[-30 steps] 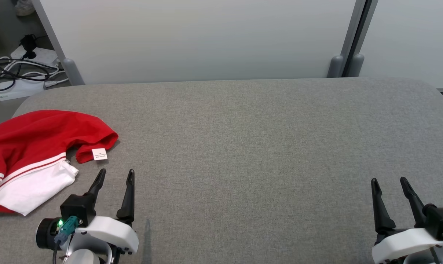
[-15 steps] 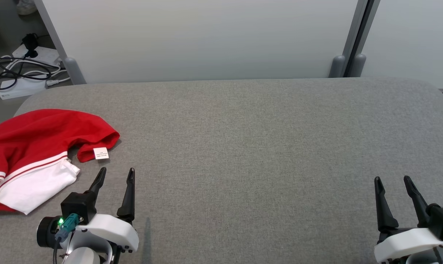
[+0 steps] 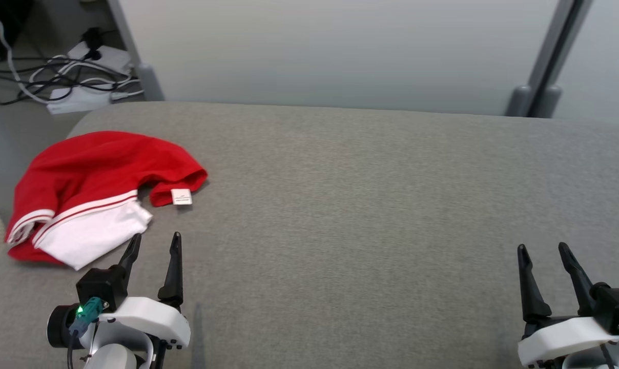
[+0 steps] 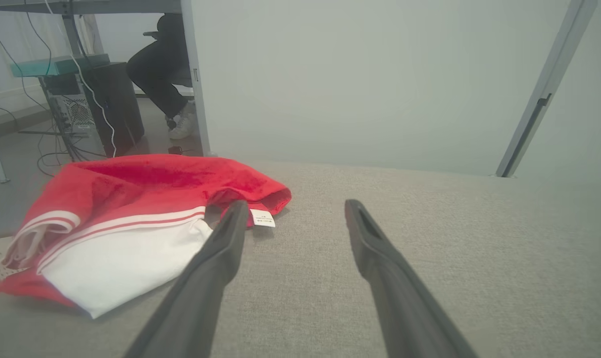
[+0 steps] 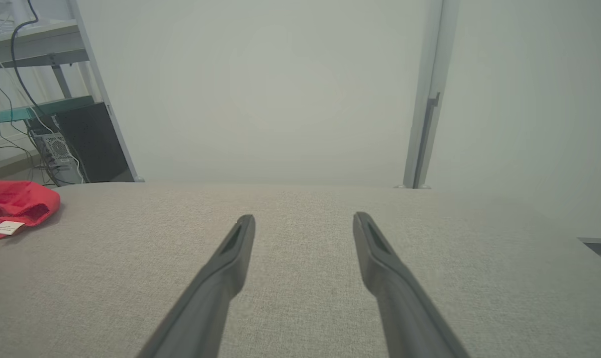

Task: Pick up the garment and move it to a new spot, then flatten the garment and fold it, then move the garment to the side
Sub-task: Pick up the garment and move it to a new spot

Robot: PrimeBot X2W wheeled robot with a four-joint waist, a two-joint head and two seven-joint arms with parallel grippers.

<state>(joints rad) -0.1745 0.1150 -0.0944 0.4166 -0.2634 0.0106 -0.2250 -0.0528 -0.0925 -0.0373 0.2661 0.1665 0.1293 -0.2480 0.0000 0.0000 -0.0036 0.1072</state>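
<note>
The red-and-white shirt [image 3: 99, 169] lies crumpled far left on the desk [image 3: 340, 205]; left end effector [image 3: 155, 237] and right end effector [image 3: 541, 247] gape empty; the left should pinch a thick fold.

Red garment [image 3: 99, 164] with a white panel and red-and-white striped trim, lying crumpled — neither flat nor folded — at ten o'clock in the head view, by the grey surface's [image 3: 366, 205] left edge. A small white label [image 3: 181, 197] shows at its three o'clock.
</note>
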